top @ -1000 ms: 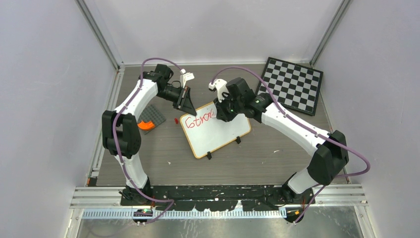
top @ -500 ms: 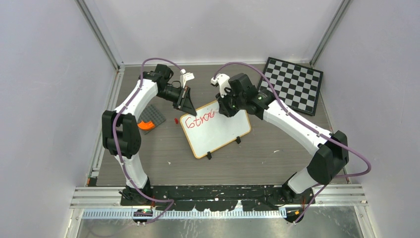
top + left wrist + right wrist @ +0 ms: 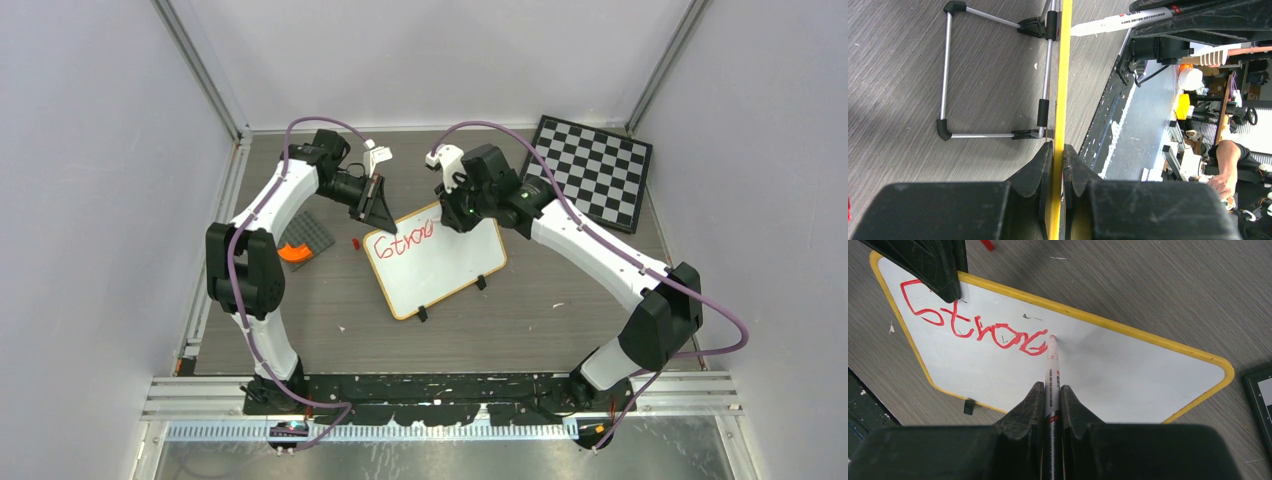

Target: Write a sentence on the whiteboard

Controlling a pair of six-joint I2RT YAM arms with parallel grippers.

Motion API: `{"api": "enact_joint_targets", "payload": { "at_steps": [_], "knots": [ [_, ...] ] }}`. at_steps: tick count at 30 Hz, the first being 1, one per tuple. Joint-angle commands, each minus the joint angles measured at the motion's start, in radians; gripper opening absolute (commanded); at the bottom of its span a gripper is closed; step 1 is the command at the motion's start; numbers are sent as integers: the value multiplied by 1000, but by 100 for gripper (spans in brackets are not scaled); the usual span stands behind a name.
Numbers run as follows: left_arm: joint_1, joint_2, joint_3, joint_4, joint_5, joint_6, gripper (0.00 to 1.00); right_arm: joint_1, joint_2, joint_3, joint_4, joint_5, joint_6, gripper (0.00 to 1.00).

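Observation:
The whiteboard [image 3: 440, 270] lies in the middle of the table, white with a yellow-orange rim. The red word "Strong" [image 3: 978, 327] runs along its far edge and also shows in the top view [image 3: 400, 243]. My left gripper [image 3: 378, 215] is shut on the board's far-left rim, seen edge-on in the left wrist view [image 3: 1058, 150]. My right gripper [image 3: 1052, 390] is shut on a red marker [image 3: 1052, 365], whose tip is at the board just after the last letter. In the top view the right gripper [image 3: 452, 215] is over the board's far edge.
A black-and-white checkered board [image 3: 592, 170] lies at the back right. A dark grey plate with an orange piece [image 3: 297, 248] lies at the left. A small red cap [image 3: 356, 243] lies by the whiteboard's left corner. The board's metal stand legs [image 3: 948, 75] show underneath.
My right gripper has moved a little toward the far edge of the board, uncovering the end of the red word. The left gripper and board have not moved.

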Motion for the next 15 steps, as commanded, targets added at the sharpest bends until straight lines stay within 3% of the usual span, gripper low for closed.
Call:
{"api": "enact_joint_targets", "payload": {
  "at_steps": [1,15],
  "knots": [
    [-5,-4,29,-21,-12,3,0,-3,-14,-26,26,-3,-8,0],
    [-5,-1,24,-16,-11,0,0,29,-40,-108,26,-30,12,0]
  ]
}}
